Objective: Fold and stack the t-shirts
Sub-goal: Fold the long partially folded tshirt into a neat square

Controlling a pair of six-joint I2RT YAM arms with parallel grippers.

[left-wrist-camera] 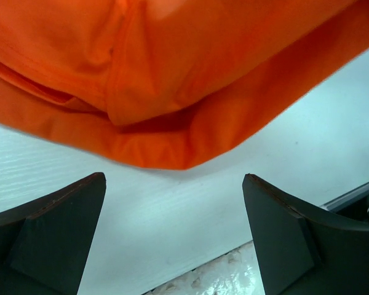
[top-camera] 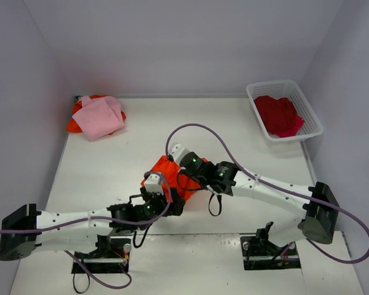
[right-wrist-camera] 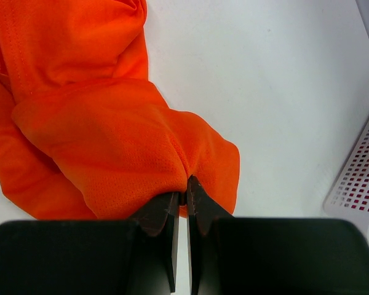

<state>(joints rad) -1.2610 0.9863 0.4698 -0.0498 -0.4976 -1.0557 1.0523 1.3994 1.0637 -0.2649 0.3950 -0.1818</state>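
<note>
Orange t-shirt lies bunched near the middle of the tabletop; we see the right end effector clenched on its fold, the left end effector spread wide just beside its edge.

No text, label, brand, number or sign can be read in any of the three views.
</note>
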